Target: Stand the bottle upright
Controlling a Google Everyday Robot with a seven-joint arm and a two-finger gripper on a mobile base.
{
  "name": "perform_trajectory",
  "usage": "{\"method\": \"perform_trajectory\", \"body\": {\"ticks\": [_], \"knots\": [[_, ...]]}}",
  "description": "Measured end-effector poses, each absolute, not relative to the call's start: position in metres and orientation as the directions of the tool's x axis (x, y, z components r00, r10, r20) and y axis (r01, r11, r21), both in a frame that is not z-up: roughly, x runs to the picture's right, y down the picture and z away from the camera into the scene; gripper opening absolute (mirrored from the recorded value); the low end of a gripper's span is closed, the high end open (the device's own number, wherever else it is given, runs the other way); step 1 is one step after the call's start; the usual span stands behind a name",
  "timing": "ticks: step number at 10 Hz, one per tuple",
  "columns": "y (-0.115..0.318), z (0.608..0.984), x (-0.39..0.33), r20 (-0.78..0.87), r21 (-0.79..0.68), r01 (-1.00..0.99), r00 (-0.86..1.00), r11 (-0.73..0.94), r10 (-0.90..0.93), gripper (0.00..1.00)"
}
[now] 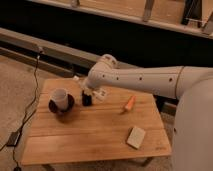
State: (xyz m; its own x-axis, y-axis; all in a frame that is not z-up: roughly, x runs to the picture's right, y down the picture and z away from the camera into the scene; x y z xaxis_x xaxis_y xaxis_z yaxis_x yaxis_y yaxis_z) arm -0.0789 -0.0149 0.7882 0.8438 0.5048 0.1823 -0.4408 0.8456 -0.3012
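Note:
The small white shape over the wooden table [95, 132] near its back edge is part of my gripper, partly hidden under my arm. My gripper [87, 99] is white and high over the table, just right of a dark cup-like object that stands between it and the mug. I cannot tell whether it touches anything on the table. My white arm [145, 80] reaches in from the right across the back of the table.
A white mug [60, 97] on a dark saucer [62, 107] stands just left of the gripper. An orange carrot-like piece [129, 103] lies to the right. A flat pale block [135, 137] lies front right. A cable [31, 100] runs down the floor at left.

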Motion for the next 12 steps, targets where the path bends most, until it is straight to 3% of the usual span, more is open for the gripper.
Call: {"method": "perform_trajectory", "body": {"ticks": [7,12], "knots": [[-0.049,0.78,-0.082,0.455,-0.055,-0.51,0.752,0.859,0.476,0.0],[-0.024,0.784,-0.058,0.608,-0.082,-0.624,0.586,0.777,0.535,0.0]]}}
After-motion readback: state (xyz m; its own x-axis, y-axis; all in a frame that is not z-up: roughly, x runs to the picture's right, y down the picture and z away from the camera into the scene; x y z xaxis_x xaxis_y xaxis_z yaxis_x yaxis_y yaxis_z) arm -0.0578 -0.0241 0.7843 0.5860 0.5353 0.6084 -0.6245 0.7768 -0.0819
